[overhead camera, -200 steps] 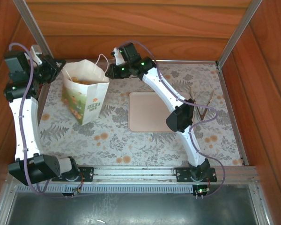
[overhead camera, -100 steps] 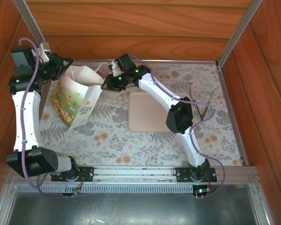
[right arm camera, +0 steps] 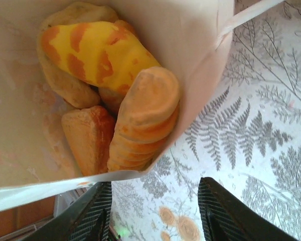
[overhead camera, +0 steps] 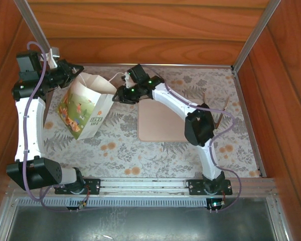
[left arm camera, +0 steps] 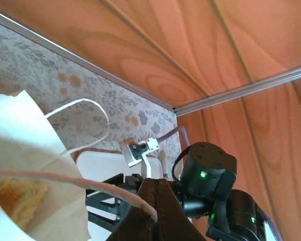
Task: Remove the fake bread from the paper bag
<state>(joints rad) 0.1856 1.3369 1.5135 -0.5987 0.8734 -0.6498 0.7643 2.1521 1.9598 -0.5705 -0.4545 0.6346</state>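
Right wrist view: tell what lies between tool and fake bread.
In the right wrist view, the rim of the paper bag crosses between the right tool and the fake bread.

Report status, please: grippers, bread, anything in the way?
Left gripper shut on bag handle. Right gripper open at bag mouth. Bread inside bag. Nothing blocking the mouth.

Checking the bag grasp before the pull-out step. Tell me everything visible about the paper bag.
The paper bag is cream-white paper with a green logo and floral print, plus thin pale cord handles. It stands tilted on the floral table cover, far left, mouth open. The left gripper, shut, pinches one cord handle. Inside lies piled fake bread. The right gripper hovers open at the mouth.
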